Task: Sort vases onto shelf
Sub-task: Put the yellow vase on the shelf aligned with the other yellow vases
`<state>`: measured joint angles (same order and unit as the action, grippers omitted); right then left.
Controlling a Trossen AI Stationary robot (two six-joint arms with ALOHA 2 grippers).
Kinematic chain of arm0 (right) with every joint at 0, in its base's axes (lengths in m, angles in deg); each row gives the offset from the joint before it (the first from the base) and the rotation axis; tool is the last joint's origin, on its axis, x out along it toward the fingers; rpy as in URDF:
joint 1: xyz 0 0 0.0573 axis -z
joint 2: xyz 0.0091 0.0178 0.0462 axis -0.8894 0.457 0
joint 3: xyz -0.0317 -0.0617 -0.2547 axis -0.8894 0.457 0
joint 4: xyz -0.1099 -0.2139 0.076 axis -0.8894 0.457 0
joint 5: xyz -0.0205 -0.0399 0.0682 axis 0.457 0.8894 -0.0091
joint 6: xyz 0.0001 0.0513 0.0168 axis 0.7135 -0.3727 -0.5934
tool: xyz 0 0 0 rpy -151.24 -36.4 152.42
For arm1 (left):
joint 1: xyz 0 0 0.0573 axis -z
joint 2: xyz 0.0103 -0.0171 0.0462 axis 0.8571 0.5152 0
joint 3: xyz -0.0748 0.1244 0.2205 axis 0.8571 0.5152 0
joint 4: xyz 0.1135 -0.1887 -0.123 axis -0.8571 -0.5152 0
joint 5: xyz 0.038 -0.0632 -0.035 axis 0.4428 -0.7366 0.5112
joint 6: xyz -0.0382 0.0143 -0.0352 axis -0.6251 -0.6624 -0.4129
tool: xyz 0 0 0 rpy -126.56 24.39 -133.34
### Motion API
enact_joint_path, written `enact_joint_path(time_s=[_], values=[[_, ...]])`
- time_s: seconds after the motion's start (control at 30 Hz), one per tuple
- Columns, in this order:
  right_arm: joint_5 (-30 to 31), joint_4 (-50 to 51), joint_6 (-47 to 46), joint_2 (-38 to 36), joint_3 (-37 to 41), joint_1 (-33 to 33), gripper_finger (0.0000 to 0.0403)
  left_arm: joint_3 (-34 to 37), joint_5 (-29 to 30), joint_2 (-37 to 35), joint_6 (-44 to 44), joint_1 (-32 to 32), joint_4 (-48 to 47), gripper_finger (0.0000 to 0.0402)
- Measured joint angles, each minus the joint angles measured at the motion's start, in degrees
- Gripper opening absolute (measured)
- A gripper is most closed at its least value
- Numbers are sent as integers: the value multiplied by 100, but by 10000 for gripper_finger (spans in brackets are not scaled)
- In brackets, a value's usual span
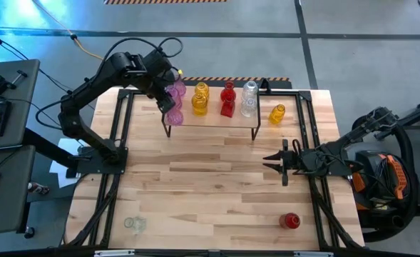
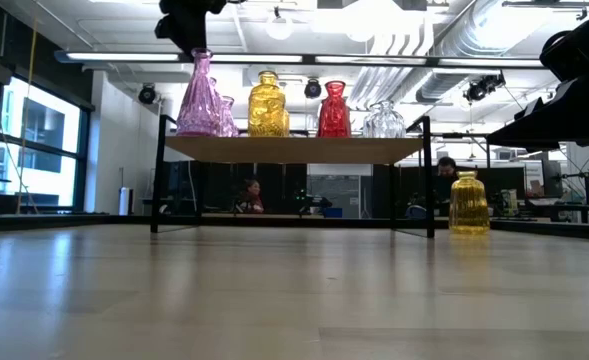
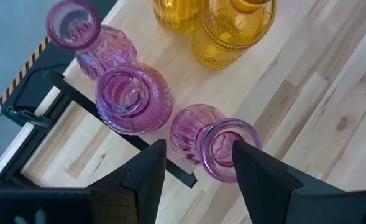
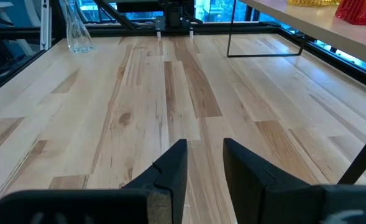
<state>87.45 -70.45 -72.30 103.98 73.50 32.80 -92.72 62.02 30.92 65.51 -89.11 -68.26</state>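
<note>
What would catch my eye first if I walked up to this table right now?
Probably the row of colored glass vases on the shelf at the table's far side: pink, yellow, red and clear. The left end effector sits at the shelf's left end with its fingers either side of a pink vase. A yellow vase stands on the tabletop just right of the shelf, and a red vase near the front right.
</note>
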Motion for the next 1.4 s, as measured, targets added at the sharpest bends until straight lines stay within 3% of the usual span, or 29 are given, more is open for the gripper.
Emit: enact_joint_path(time_s=[0.4,0.7,0.83,1.07,1.23,1.4], values=[[0,-2,0,-1,0,0,87,-25,0,-95,84,-25,58,177],[2,0,0,1,0,-2,87,-470,-64,-114,234,145,244,177],[2,-1,0,-1,0,-1,87,-468,25,-107,242,560,725,177],[2,0,0,1,0,-2,87,-468,1219,202,562,1919,1724,177],[1,-2,0,-1,-1,-1,87,-440,1589,373,727,2453,1352,177],[1,17,0,-1,0,-2,87,258,1624,49,202,2765,960,177]])
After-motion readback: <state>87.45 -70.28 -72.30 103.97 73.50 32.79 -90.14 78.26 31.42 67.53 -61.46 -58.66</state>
